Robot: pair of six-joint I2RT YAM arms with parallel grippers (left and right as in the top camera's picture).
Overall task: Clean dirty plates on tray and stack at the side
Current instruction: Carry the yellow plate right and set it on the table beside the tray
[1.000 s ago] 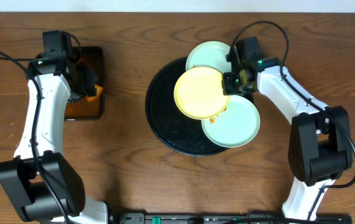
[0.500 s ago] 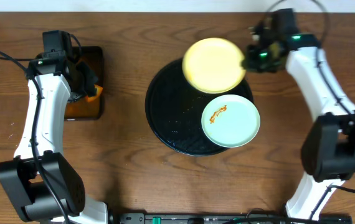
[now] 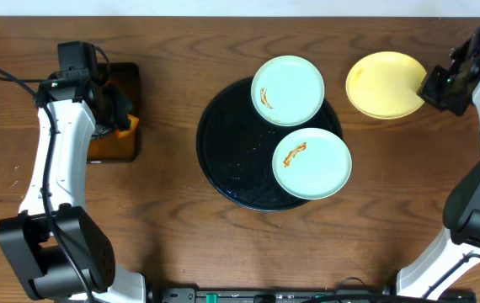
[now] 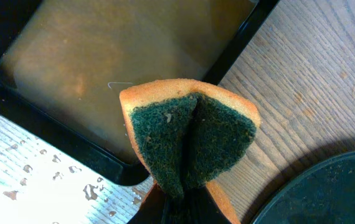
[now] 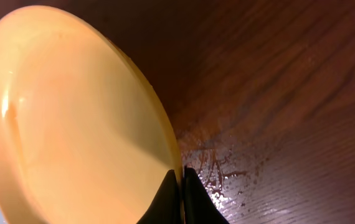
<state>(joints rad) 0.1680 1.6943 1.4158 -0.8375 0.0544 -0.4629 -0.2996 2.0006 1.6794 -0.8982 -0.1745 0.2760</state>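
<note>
Yellow plate at far right, off the tray, over wet tabletop, rim pinched in the nearly shut right tool. Two smeared mint plates on the tray. Folded sponge clamped tight in the left tool. Risk: thin edge grip, so may slip, or clatter if let go while tilted.

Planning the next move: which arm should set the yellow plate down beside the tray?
Right. The right gripper holds the yellow plate over the table right of the tray; the left gripper holds a sponge far off.
</note>
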